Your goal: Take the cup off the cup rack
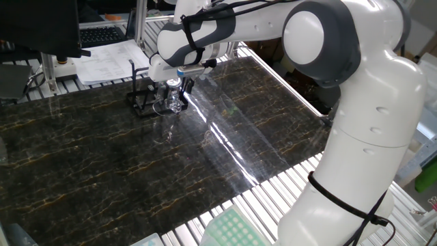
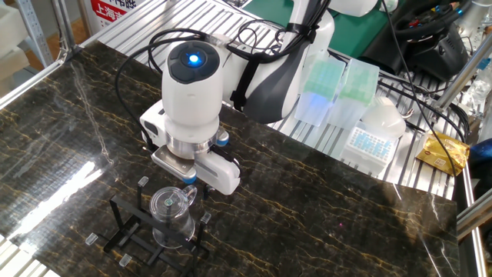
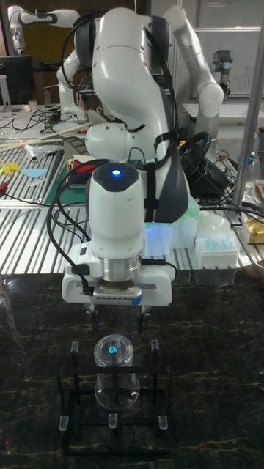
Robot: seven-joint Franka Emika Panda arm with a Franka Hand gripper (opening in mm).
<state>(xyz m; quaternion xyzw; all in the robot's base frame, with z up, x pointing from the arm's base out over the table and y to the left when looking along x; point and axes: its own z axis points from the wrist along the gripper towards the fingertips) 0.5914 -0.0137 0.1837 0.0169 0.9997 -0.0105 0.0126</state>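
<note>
A white robot arm reaches over a dark marble-patterned desk (image 2: 323,192) toward a small black thin-wire rack (image 3: 114,414) with a rectangular base and upright pegs. A small clear glass cup (image 3: 114,370) sits upside down on a peg at the middle of the rack, its round rim lowest. The pincer (image 3: 117,316) hangs just above the cup, its two dark fingers spread apart on either side and holding nothing. To do this step well, the fingers should probably descend evenly around the cup wall, close gently on the slippery glass, then rise straight up along the peg, so the light rack is not dragged or tipped.
</note>
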